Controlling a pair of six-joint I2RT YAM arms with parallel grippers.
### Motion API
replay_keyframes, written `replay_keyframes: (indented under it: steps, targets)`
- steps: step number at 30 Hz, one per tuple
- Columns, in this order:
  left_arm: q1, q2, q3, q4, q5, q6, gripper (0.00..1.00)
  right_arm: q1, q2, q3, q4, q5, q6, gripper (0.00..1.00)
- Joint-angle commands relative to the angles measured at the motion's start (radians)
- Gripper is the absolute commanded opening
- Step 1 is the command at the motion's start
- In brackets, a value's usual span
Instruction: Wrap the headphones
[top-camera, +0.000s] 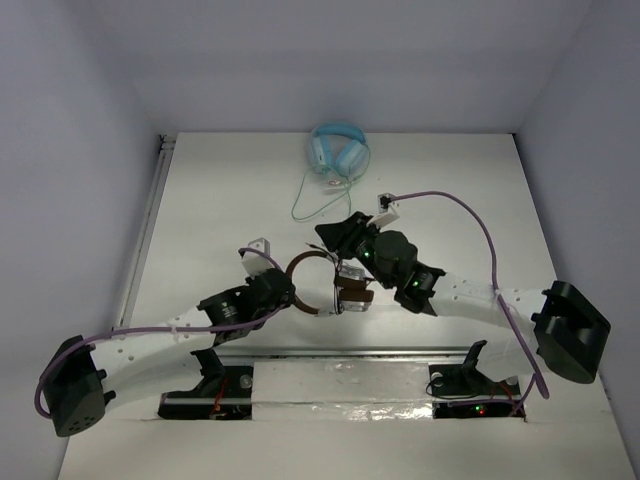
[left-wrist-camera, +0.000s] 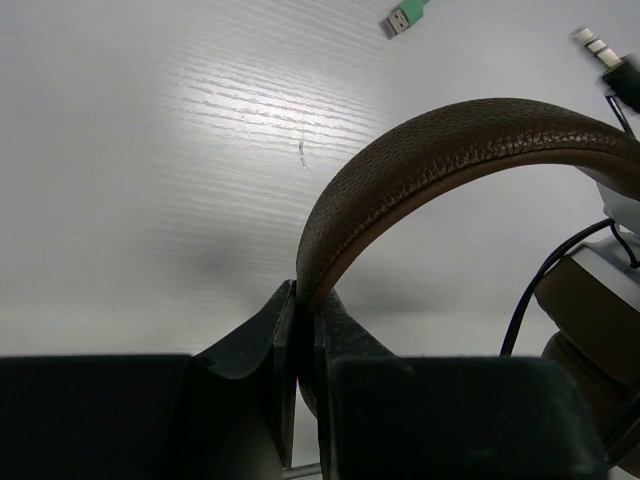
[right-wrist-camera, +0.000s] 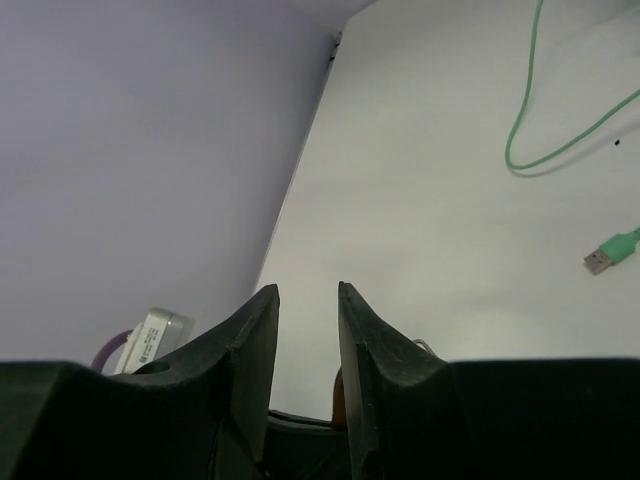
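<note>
The brown headphones (top-camera: 335, 285) lie at the table's middle between my two arms. My left gripper (top-camera: 292, 288) is shut on the brown headband (left-wrist-camera: 450, 150), pinching its left end between the fingertips (left-wrist-camera: 305, 300). A silver earcup with a brown cushion (left-wrist-camera: 600, 300), the thin dark cable (left-wrist-camera: 530, 300) and its jack plug (left-wrist-camera: 600, 48) show at the right of the left wrist view. My right gripper (top-camera: 324, 233) hovers just beyond the headphones, open and empty (right-wrist-camera: 307, 290). Only a sliver of brown shows low between its fingers.
Light blue headphones (top-camera: 338, 150) lie at the table's far edge. Their pale green cable (top-camera: 310, 200) trails toward the middle and ends in a USB plug (right-wrist-camera: 610, 255), also seen in the left wrist view (left-wrist-camera: 405, 15). Walls stand on three sides.
</note>
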Motion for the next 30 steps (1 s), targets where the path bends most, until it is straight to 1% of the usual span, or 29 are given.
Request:
replay_keyframes:
  steps: [1, 5, 8, 11, 12, 14, 16, 18, 19, 24, 25, 26, 28, 30]
  targets:
    - [-0.004, -0.039, 0.072, -0.011, -0.004, -0.043, 0.0, -0.009, 0.007, -0.017, 0.065, 0.002, 0.018, 0.37]
    - [-0.013, -0.045, 0.101, -0.055, 0.007, -0.037, 0.0, -0.019, -0.008, -0.016, 0.045, 0.02, -0.005, 0.37]
    - [-0.013, -0.038, 0.124, -0.08, 0.016, -0.025, 0.0, -0.019, -0.051, 0.003, 0.011, 0.037, -0.071, 0.37]
    - [-0.013, -0.018, 0.144, -0.086, 0.033, 0.002, 0.0, -0.028, -0.111, 0.05, -0.078, 0.108, -0.173, 0.37]
    - [-0.013, -0.01, 0.15, -0.085, 0.037, 0.016, 0.0, -0.028, -0.156, 0.059, -0.095, 0.135, -0.221, 0.37]
    - [-0.013, 0.013, 0.166, -0.085, 0.044, 0.03, 0.0, -0.028, -0.2, 0.084, -0.167, 0.184, -0.262, 0.36]
    - [-0.013, 0.042, 0.176, -0.079, 0.047, 0.058, 0.0, -0.028, -0.261, 0.092, -0.259, 0.235, -0.305, 0.32]
    - [-0.013, 0.062, 0.19, -0.066, 0.044, 0.081, 0.0, -0.028, -0.305, 0.085, -0.326, 0.313, -0.321, 0.04]
    - [-0.013, 0.089, 0.196, -0.063, 0.041, 0.101, 0.0, -0.038, -0.348, 0.081, -0.4, 0.323, -0.33, 0.0]
    - [-0.013, 0.2, 0.278, -0.01, 0.028, 0.2, 0.0, -0.038, -0.49, 0.003, -0.584, 0.382, -0.295, 0.0]
    - [-0.013, 0.246, 0.303, 0.019, 0.024, 0.225, 0.0, -0.038, -0.531, -0.019, -0.636, 0.414, -0.263, 0.0]
    - [-0.013, 0.267, 0.317, 0.041, 0.022, 0.234, 0.0, -0.038, -0.551, -0.019, -0.659, 0.415, -0.247, 0.0]
    - [-0.013, 0.338, 0.339, 0.094, 0.033, 0.259, 0.0, -0.038, -0.592, -0.043, -0.713, 0.462, -0.212, 0.0]
    - [-0.013, 0.39, 0.38, 0.165, 0.036, 0.285, 0.0, -0.038, -0.677, -0.048, -0.758, 0.51, -0.192, 0.0]
